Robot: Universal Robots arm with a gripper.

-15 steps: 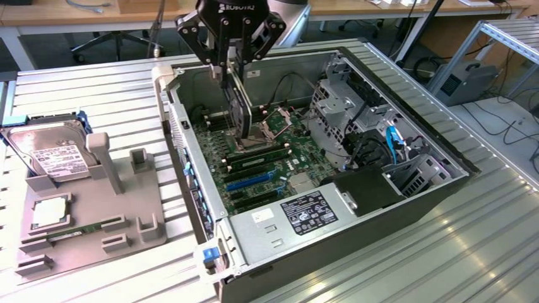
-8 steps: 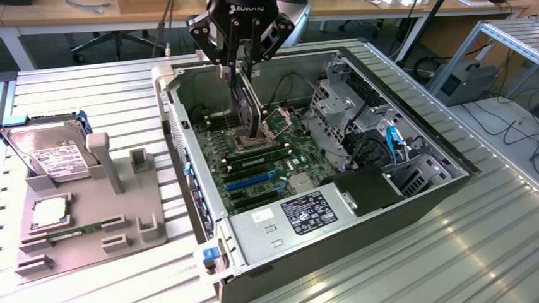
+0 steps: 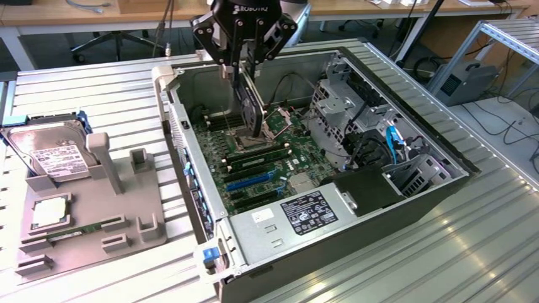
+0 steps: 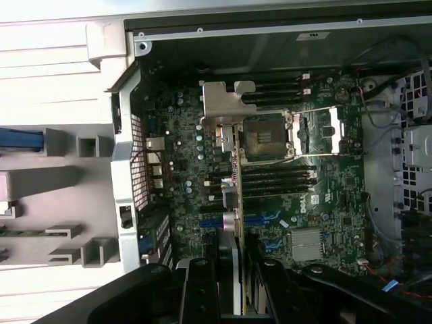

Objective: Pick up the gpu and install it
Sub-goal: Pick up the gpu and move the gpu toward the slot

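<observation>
Gripper (image 3: 242,71) (image 4: 236,297) clamped on the top edge of the gpu (image 3: 248,107) (image 4: 236,196), fingers (image 4: 202,290) pinching it from both faces. Card hung upright, edge-down, inside the open computer case (image 3: 404,208). Its silvery end bracket (image 4: 226,108) faced the far side wall of the case. Below it lay the green motherboard (image 3: 269,164), lower edge near the processor socket (image 4: 260,138); contact could not be judged. Beside the case, on the exterior view's left, stood a grey parts holder (image 3: 84,252) with a hard drive (image 3: 50,151) leaning in it. Wooden desks (image 3: 84,16) stood beyond.
</observation>
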